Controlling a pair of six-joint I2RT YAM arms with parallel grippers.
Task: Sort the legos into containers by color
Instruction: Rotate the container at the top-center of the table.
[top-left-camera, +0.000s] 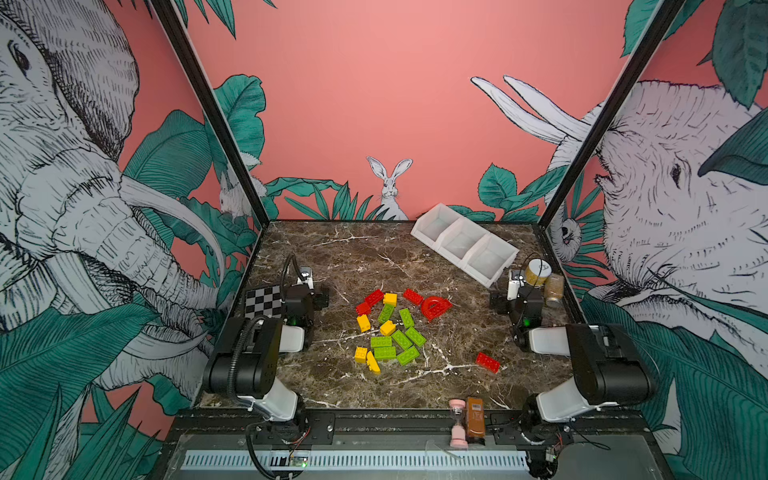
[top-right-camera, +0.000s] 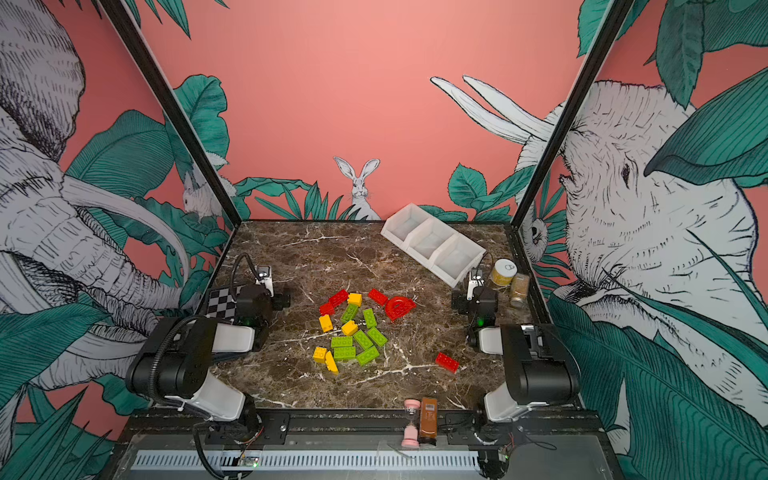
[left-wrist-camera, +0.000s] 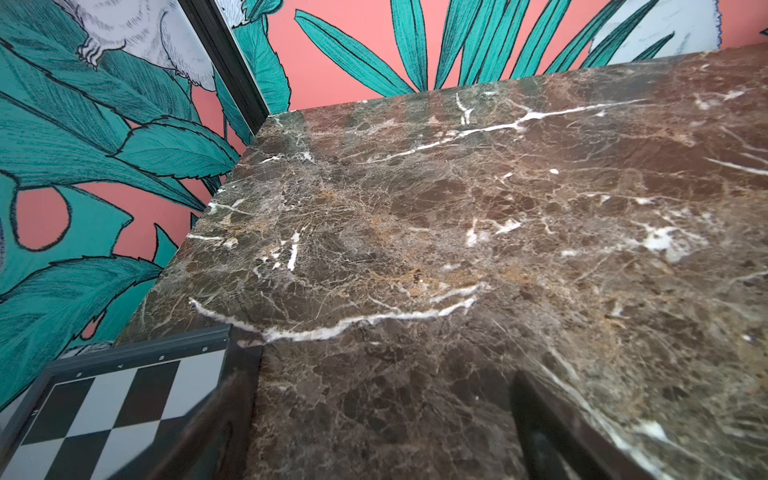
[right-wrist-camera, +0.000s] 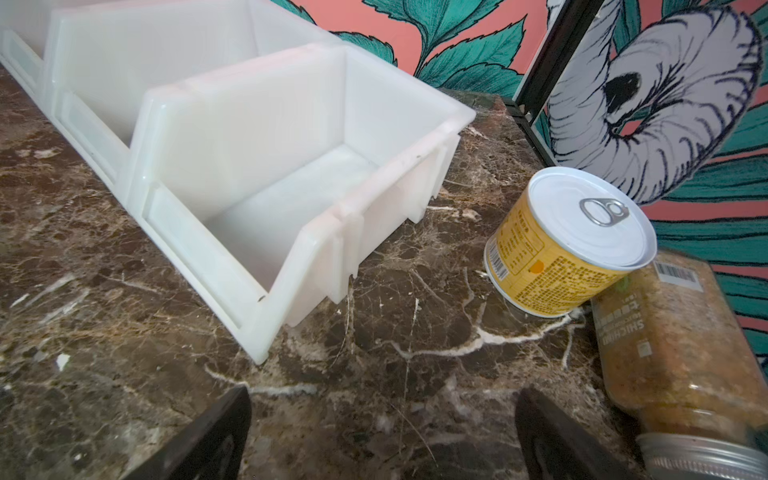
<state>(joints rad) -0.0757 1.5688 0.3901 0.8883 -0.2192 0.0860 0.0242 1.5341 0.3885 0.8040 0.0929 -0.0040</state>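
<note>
Taking the brown marble tabletop (top-left-camera: 332, 249) as a clock face with twelve at the back wall, the left gripper (left-wrist-camera: 382, 432) sits at nine o'clock, jaws spread wide and empty over bare stone. At the centre lie the chunky studded plastic legos in red, yellow and lime green (top-left-camera: 388, 328), loosely heaped, with a red arch piece (top-left-camera: 435, 307) on the two o'clock edge of the heap. A lone red brick (top-left-camera: 487, 362) lies apart at four o'clock.

The three joined white plastic open-top containers (top-left-camera: 451, 259) stand at one o'clock, all empty. The right gripper (right-wrist-camera: 382, 432), at three o'clock, is also wide open and holds nothing.

Sorting looks unstarted. The first pick calls for reaching inward, probably to the isolated red brick, and closing across its narrow sides.
</note>
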